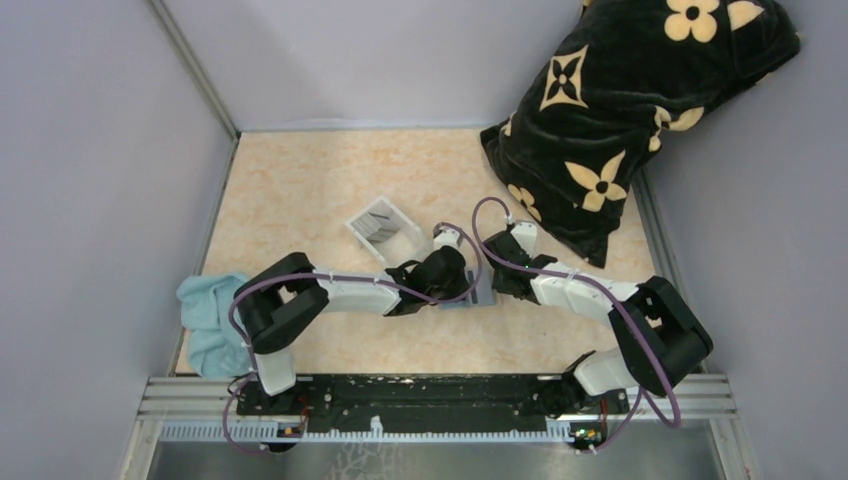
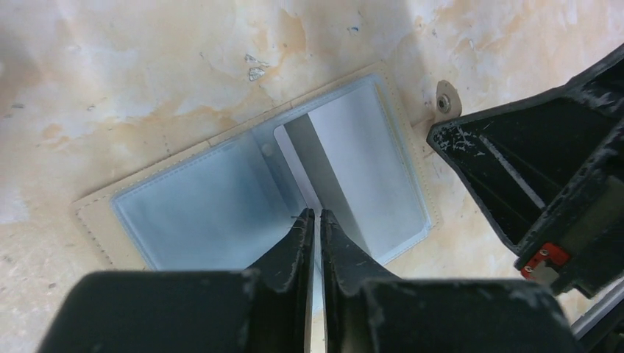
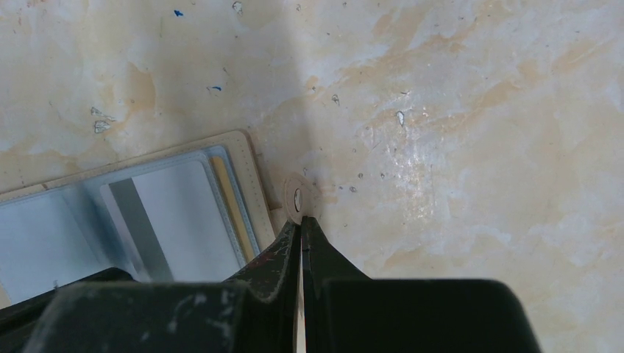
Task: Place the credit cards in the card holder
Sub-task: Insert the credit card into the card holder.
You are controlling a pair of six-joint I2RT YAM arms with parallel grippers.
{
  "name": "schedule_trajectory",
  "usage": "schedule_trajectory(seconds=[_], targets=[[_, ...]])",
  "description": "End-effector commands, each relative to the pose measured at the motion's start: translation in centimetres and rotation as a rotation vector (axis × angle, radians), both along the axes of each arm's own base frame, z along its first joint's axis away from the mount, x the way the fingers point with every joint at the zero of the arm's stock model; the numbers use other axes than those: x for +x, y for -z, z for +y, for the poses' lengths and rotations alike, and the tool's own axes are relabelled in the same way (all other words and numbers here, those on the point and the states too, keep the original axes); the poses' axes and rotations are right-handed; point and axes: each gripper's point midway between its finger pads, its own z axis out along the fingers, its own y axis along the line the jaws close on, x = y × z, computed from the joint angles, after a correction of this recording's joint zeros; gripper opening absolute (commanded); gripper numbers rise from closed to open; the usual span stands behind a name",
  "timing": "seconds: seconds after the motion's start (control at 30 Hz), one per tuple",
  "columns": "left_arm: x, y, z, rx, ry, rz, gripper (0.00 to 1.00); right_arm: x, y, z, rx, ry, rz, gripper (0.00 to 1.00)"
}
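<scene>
Legible markings: none.
The credit card point(image 2: 353, 158), card holder point(image 2: 199, 202) and patterned pillow point(image 1: 620, 110) bear no readable text or number.

The right gripper point(image 3: 300, 220) points down at the marbled beige table point(image 3: 456, 132), jaws nearly together, tips at the round snap tab point(image 3: 298, 197) of the open card holder point(image 3: 246, 158); inside lie a silvery card point(image 3: 176, 213), dark-striped, and a tan-gold card point(image 3: 224, 191) just beside it.

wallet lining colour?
Blue-grey lining, edged by the tan wallet; clearest in the left wrist view.
</scene>
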Motion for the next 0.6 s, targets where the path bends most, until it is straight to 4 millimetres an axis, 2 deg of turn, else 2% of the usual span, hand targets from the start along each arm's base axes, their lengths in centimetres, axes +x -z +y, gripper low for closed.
schedule_trajectory(seconds=[0.0,0.07,0.17,0.3,0.43,0.57], targets=[[1.0,-3.4,0.6,-0.044,-0.084,-0.06,0.15,0.2,-0.8,0.0,-0.023,-0.004,-0.013,0.0],[1.2,-4.2,1.4,-0.039,-0.124,-0.073,0.19,0.3,-1.3,-0.1,-0.032,-0.008,-0.018,0.08],[1.6,-5.9,2.9,-0.046,-0.196,-0.093,0.31,0.6,-2.1,0.0,-0.033,-0.026,-0.03,0.32],[1.8,-8.7,5.3,-0.064,-0.296,-0.118,0.43,1.0,-4.0,0.4,-0.035,-0.062,-0.055,0.53],[1.7,-10.8,8.5,-0.11,-0.429,-0.139,0.57,1.2,-6.8,1.2,-0.022,-0.114,-0.087,0.61],[1.1,-11.4,11.8,-0.159,-0.556,-0.131,0.68,1.8,-10.5,2.4,-0.036,-0.161,-0.144,0.65]])
